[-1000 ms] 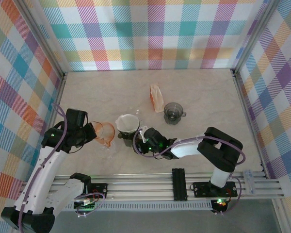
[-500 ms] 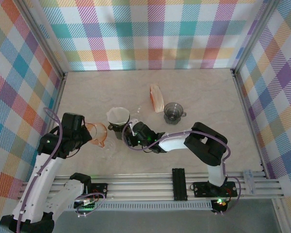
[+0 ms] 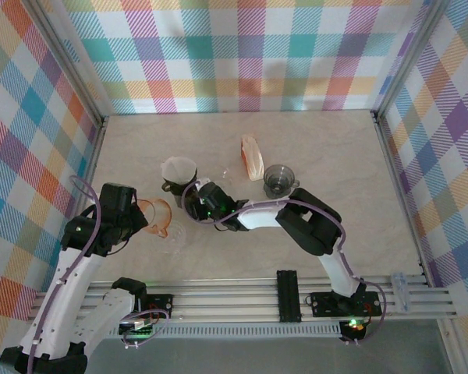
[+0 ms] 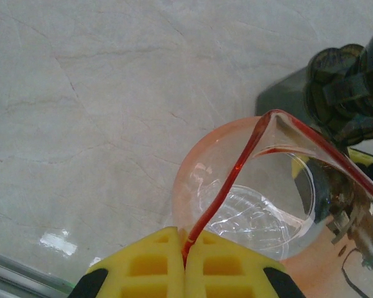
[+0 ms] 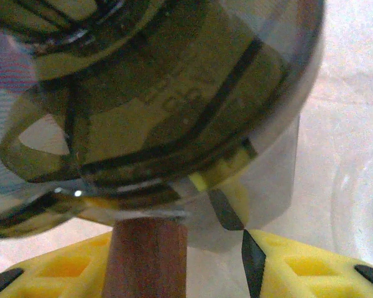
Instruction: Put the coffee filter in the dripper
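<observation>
The right pincer (image 3: 191, 201) is clamping the smoky dripper (image 5: 155, 93) by its wooden handle (image 5: 146, 261), apparently steadying it under the white coffee filter (image 3: 179, 169) sitting in its mouth. Just beside it, the left pincer (image 4: 185, 241) is pinching the orange dripper (image 4: 236, 205) by its rim, tilted over the desk (image 3: 335, 148).

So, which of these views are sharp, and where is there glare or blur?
Top external view: sharp, evenly lit. Left wrist view: a bright glare patch on the table at lower left, orange dripper fairly sharp. Right wrist view: the dark dripper is close and out of focus.
</observation>
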Motion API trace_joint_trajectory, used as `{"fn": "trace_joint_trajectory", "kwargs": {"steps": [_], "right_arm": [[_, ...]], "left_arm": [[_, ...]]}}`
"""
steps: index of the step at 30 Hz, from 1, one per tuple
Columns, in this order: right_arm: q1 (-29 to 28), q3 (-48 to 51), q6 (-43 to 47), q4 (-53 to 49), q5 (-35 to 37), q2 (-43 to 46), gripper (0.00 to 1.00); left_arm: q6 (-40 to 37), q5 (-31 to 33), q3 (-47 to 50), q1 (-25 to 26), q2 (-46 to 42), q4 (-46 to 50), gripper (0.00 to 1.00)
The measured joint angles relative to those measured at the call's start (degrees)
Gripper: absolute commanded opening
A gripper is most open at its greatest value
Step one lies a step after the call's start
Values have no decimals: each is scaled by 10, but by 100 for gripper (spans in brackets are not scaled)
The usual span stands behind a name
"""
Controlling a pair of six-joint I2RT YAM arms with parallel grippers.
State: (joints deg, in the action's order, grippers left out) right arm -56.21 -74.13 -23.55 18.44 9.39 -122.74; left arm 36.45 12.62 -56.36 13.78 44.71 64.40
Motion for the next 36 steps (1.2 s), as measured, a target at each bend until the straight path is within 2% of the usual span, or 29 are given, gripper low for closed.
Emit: {"fn": "trace_joint_trajectory", "kwargs": {"steps": [8, 13, 18, 25, 28, 31, 36], "right_arm": [[8, -70, 0, -37, -6, -35, 55], [8, -71, 1, -39, -18, -35, 60], [2, -13, 0, -35, -30, 3, 65], [-30, 97, -16, -24, -24, 127, 66], [-44, 153, -31, -16, -13, 190, 67], [-53, 220, -44, -17, 10, 257, 69], [-51, 330, -51, -75, 87, 403, 71]], "left_arm": [[0, -10, 3, 0, 0, -1, 0], [0, -18, 7, 0, 0, -1, 0], [-1, -27, 7, 0, 0, -3, 0], [-2, -35, 7, 9, -2, -5, 0], [0, -35, 7, 31, -2, -5, 0], [8, -26, 7, 75, 0, -9, 0], [41, 22, 7, 209, 35, -27, 0]]}}
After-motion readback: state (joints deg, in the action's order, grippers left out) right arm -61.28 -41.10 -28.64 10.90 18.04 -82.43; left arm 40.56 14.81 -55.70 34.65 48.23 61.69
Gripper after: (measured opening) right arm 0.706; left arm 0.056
